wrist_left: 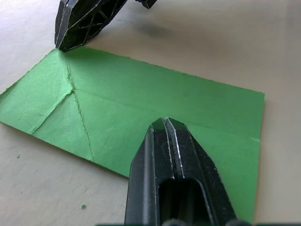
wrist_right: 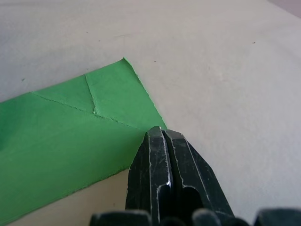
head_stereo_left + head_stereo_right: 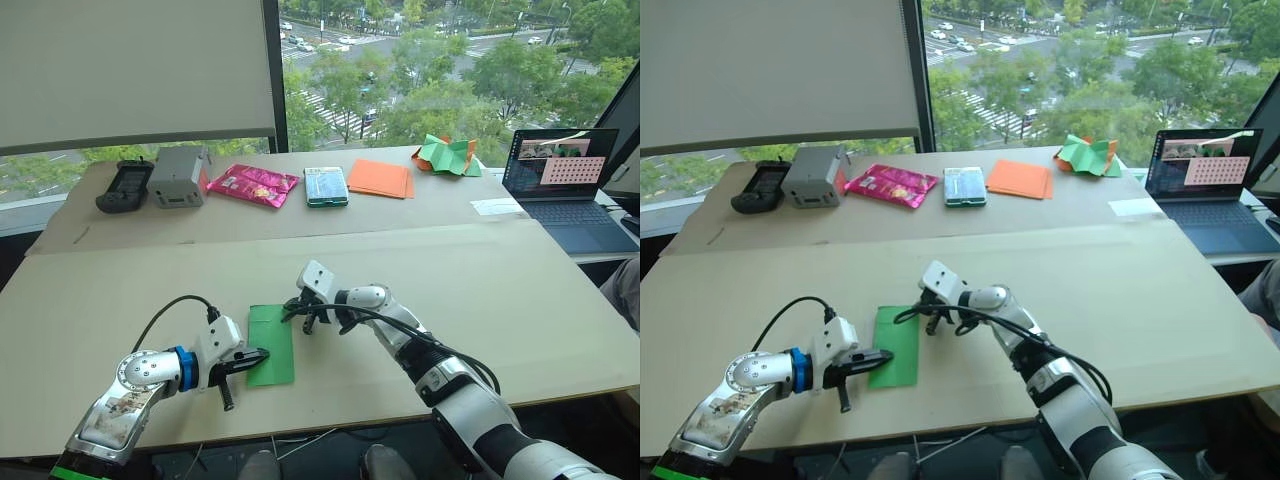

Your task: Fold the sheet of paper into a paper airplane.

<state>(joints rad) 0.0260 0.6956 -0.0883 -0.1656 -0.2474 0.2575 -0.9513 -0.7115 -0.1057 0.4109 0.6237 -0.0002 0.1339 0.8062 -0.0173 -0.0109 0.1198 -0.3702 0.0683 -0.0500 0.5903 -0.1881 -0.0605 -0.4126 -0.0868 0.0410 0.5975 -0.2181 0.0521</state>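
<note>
Near the front edge of the cardboard-covered table [image 3: 520,300] lies the sheet of paper [image 3: 271,344], folded to a narrow green rectangle, flat on the surface. Creases show on it in the wrist views: a diagonal and a cross line meeting near one end.

Left gripper [image 3: 258,355]: fingers pressed together, tips resting on the paper's near left part. Left wrist view puts the closed tips over the green, roughly mid-sheet; whether any paper is pinched between them cannot be told, since the fingers hide the contact.

Right gripper [image 3: 292,315]: fingers also clenched together, tips at the paper's far right corner. Right wrist view shows the tips just at the paper's edge, covering the corner itself; touching or just above, unclear.

Far side of table, left to right: black handheld device [image 3: 124,185], grey box [image 3: 179,176], pink foil packet [image 3: 252,185], green-framed flat item [image 3: 326,186] with label too small to read, orange sheets [image 3: 381,178], crumpled green-and-orange paper heap [image 3: 447,155]. Open laptop [image 3: 566,185] at right, its base running towards the frame's edge. A person's knee [image 3: 625,290] is cut off at the right margin.
</note>
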